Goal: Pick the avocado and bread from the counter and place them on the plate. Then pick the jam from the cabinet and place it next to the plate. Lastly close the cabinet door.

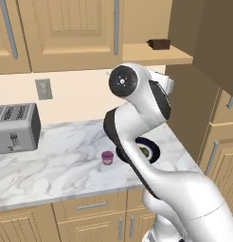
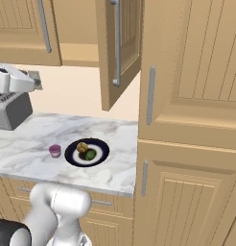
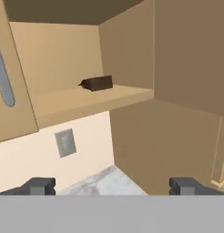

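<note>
Box (image 3: 97,83) alone on cabinet (image 3: 59,54) shelf

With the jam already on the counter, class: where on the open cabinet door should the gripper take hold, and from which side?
Take the cabinet door by its long silver bar handle, a vertical bar with a gap behind it. Approach the door's panelled outer face, jaws closing horizontally across the bar. The gripper is open and holds nothing.

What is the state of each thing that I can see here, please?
cabinet door: open, swung outward.
jam: upright on the counter, beside the plate, apart from it.
avocado: on the plate.
bread: on the plate, next to the avocado.
brown box: on the cabinet shelf.
gripper: open, empty, facing the cabinet.
</note>
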